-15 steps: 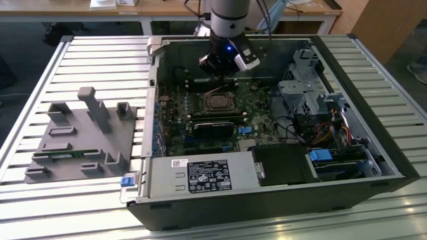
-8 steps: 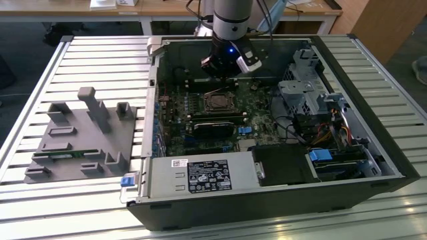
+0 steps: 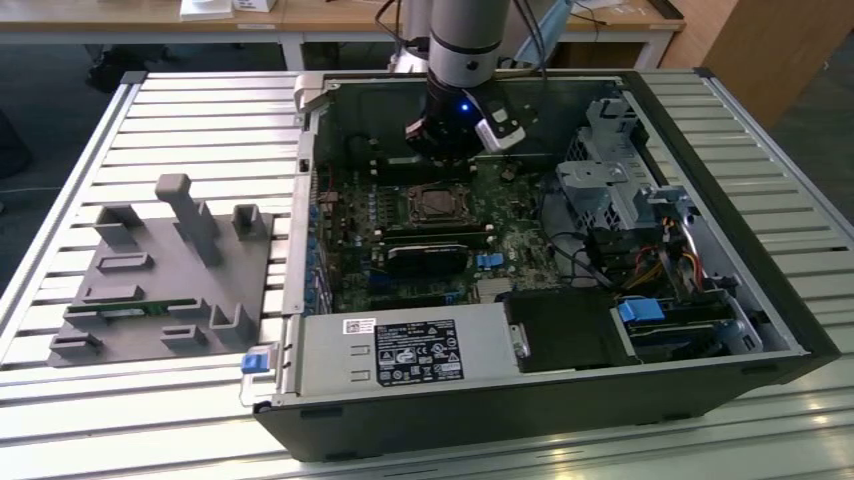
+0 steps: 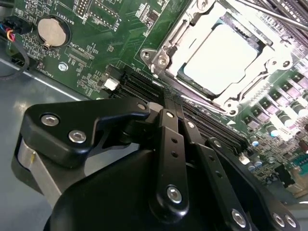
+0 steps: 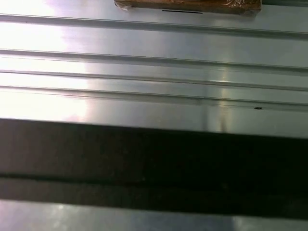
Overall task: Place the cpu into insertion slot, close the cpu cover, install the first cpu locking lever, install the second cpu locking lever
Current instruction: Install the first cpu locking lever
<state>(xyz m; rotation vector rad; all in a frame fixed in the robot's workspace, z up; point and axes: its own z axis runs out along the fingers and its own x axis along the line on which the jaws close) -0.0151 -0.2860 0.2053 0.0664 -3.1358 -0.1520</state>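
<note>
Table [image 3: 80,150] bears the open computer case [image 3: 747,300]. Inside, near 12 o'clock, the pincer [image 4: 166,103], narrowed and empty, hovers beside the insertion slot [image 3: 434,203]. Cpu cover [image 4: 163,53] frames the seated cpu [image 4: 221,57]: light, stiff, probably fragile; grip by edges.

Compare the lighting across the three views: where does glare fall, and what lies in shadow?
First wrist view: bright glare across the ribbed metal surface, with a dark band below. Second wrist view: the cpu top reflects pale light; the gripper linkage looks dark. Exterior view: even light, the case interior dimmer.
</note>
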